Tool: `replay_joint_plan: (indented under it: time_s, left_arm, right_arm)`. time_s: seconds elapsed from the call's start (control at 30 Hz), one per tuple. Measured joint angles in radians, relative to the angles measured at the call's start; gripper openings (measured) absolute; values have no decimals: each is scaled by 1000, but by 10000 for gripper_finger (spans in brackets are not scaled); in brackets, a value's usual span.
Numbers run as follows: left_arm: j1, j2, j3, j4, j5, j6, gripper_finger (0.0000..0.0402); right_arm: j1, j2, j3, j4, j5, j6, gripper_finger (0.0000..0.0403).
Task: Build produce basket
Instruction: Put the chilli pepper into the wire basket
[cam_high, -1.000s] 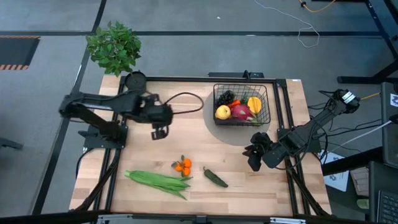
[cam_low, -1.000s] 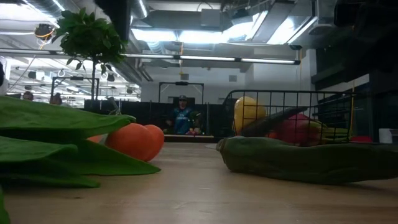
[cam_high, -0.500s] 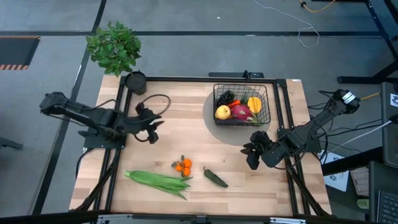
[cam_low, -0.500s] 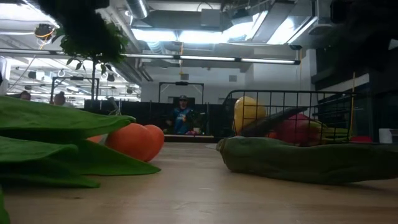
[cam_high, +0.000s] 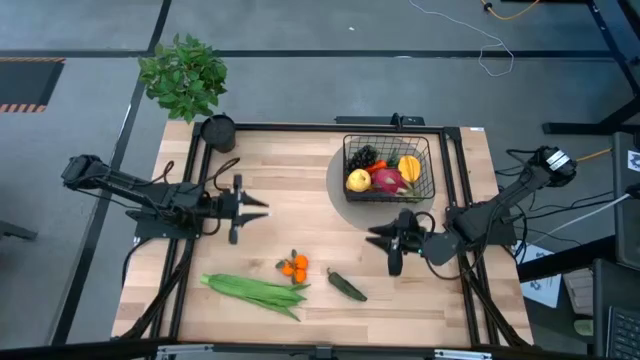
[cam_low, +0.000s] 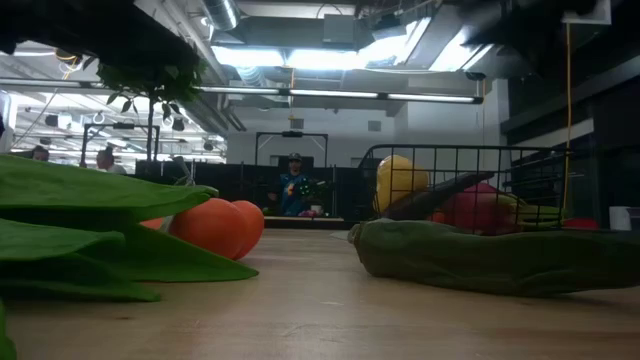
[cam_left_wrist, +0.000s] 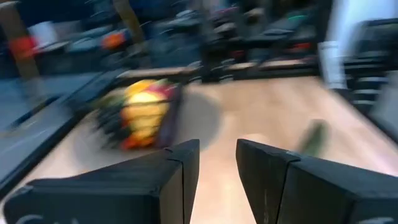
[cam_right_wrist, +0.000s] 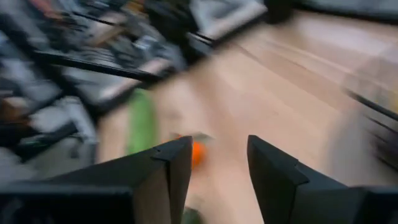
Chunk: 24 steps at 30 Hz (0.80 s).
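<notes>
Your left gripper (cam_high: 262, 208) and right gripper (cam_high: 377, 237) both parted, empty, above bare table (cam_high: 300, 190). Orange cluster (cam_high: 294, 267), corn in its husk, green pepper (cam_high: 346, 285) between them; wire basket (cam_high: 389, 168) beyond, potted plant (cam_high: 183, 75) off corner.

one basket (cam_high: 388, 168), one green pepper (cam_high: 346, 285)

Two robot arms, matte black throughout, built of slim jointed links. Left gripper (cam_high: 252, 209): black, two flat, blunt-edged fingers (cam_left_wrist: 177, 180) with squared tips. Right gripper (cam_high: 383, 243): same make, matching black fingers (cam_right_wrist: 171, 171). Black cables loop along both arms; a white-tipped fitting sits at the right arm's rear joint.
</notes>
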<state>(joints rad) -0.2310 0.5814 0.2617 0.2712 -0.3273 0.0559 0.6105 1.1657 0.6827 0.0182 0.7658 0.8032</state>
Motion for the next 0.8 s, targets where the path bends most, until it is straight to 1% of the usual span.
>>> replay_joint_plan:
  time_s: [0.07, 0.13, 0.2, 0.27, 0.33, 0.43, 0.5, 0.63, 0.7, 0.8]
  left_arm:
    - [-1, -1, -29, 69, 93, 32, 98]
    - [-4, -1, -57, 113, 158, 70, 98]
    - [-6, -1, -73, 129, 160, 90, 98]
    - [-5, -10, -84, 127, 129, 93, 98]
    - [-5, -29, -93, 126, 97, 109, 98]
    - [-5, -69, -96, 109, 94, 111, 98]
    - [-6, -120, -96, 57, 105, 99, 98]
    - [-6, -220, -96, -81, 108, 28, 98]
    - [-6, -261, -97, -109, 110, 10, 98]
    - [-6, -317, -96, -162, 122, 7, 98]
  right_arm:
    - [14, 42, 0, 197, -39, -146, 143]
    - [27, 97, 1, 394, -92, -286, 143]
    - [39, 161, 3, 537, -128, -394, 143]
    - [40, 221, 19, 596, -140, -447, 143]
    - [33, 278, 45, 594, -139, -457, 143]
    - [15, 348, 83, 584, -140, -444, 143]
    - [4, 385, 108, 584, -140, -441, 143]
    - [-10, 437, 142, 575, -138, -445, 143]
    - [-18, 457, 165, 542, -139, -443, 143]
    - [-38, 480, 212, 403, -139, -372, 143]
